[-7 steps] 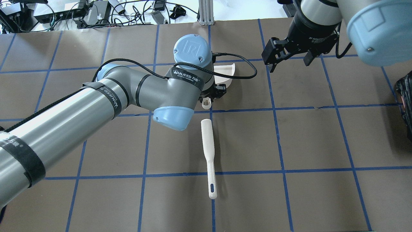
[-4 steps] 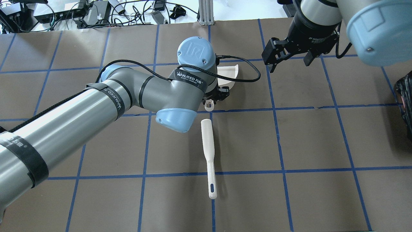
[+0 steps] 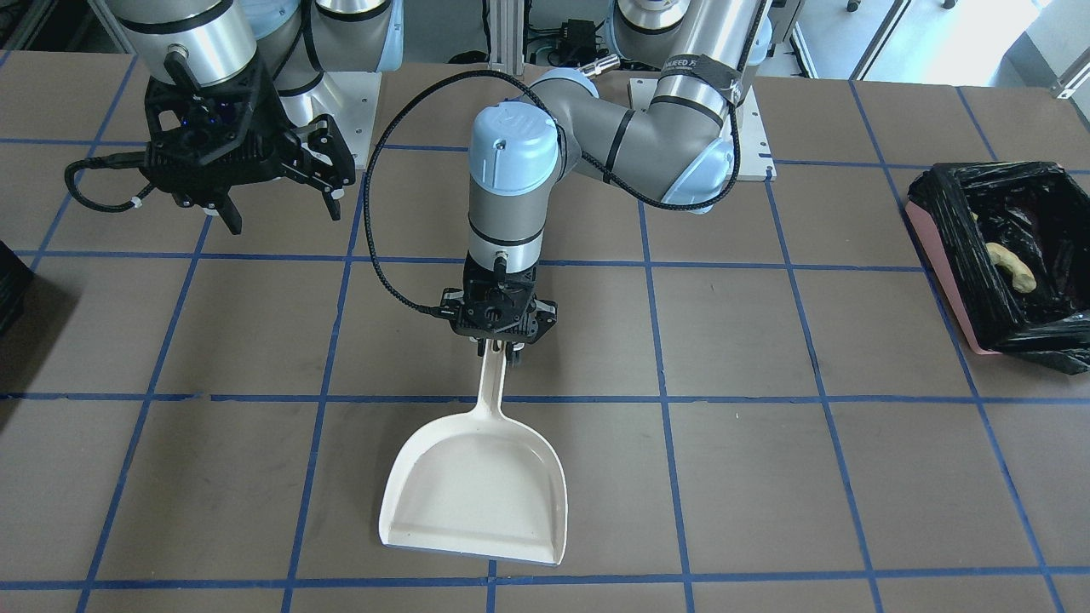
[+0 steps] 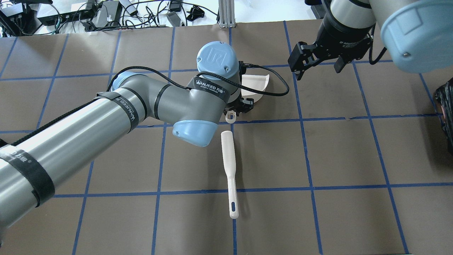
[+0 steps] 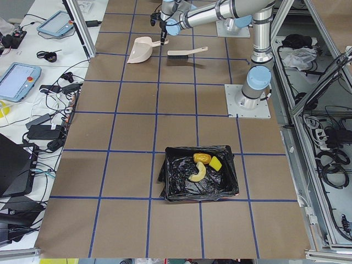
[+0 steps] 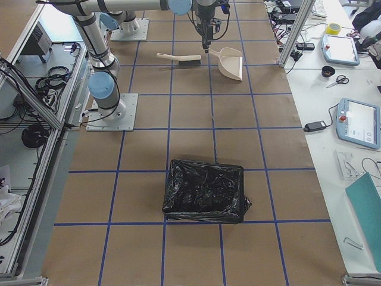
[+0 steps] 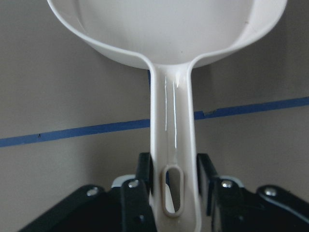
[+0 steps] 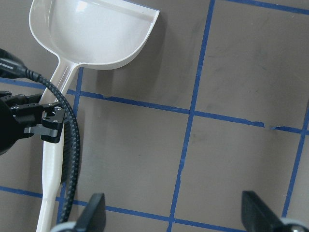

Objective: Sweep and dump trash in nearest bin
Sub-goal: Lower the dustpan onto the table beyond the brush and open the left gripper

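Trash is already in the bin [image 5: 165, 181]: the left-side view shows the lump [image 5: 201, 158], the sponge piece [image 5: 215, 163] and the curved bread [image 5: 198, 173] lying together on the black liner, and I see none on the table [image 3: 809, 477]. All three look light. The sponge is soft, while the lump and bread are probably firm enough to roll, so I'd never pinch them directly, just push them with the brush and carry them in the pan. The left gripper [image 3: 502, 340] has its fingers [image 7: 145, 169] clamped on the dustpan [image 3: 477, 494], one on each side of the handle right at the hang-hole end. The scoop is bare and seems to lie flat near the table's middle, well away from the bin (can't tell if the lip is fully down). The pan is stiff, light plastic with a smooth handle, and a grip that far back could let it pivot, so I'd take it nearer the scoop for any loaded carry. The right gripper [image 4: 318, 65] hangs above the table with its fingers spread wide and nothing between them. The brush [image 4: 229, 166] lies flat just behind the pan's handle with nothing gripping it. The dark box [image 6: 205, 190] at the other end shows only crinkled black liner and no contents that I can make out.
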